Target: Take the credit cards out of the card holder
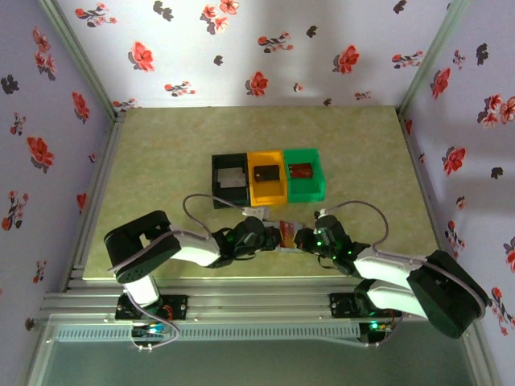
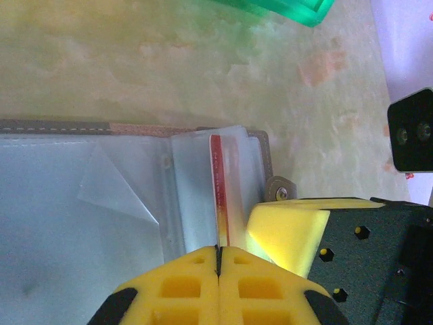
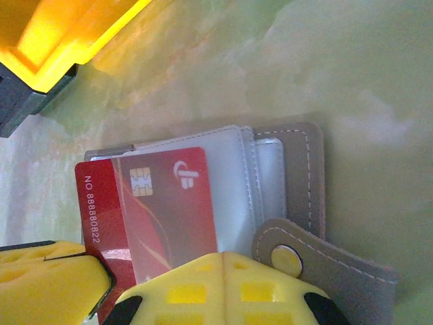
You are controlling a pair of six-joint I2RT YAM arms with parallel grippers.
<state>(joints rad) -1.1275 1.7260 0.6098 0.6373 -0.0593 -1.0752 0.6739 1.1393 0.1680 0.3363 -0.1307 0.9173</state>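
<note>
The grey card holder lies open on the table, its clear sleeves spread out and its snap strap folded over. A red credit card sticks partly out of a sleeve. In the left wrist view this credit card stands edge-on and runs straight into the closed seam of my left gripper, which is shut on it. My right gripper is shut, its tips resting on the holder's sleeve beside the strap. In the top view both grippers, left and right, meet over the card holder.
Behind the holder stand three bins side by side: black with a grey card, orange with a dark card, green with a reddish card. The right gripper's yellow finger sits close beside the left fingers.
</note>
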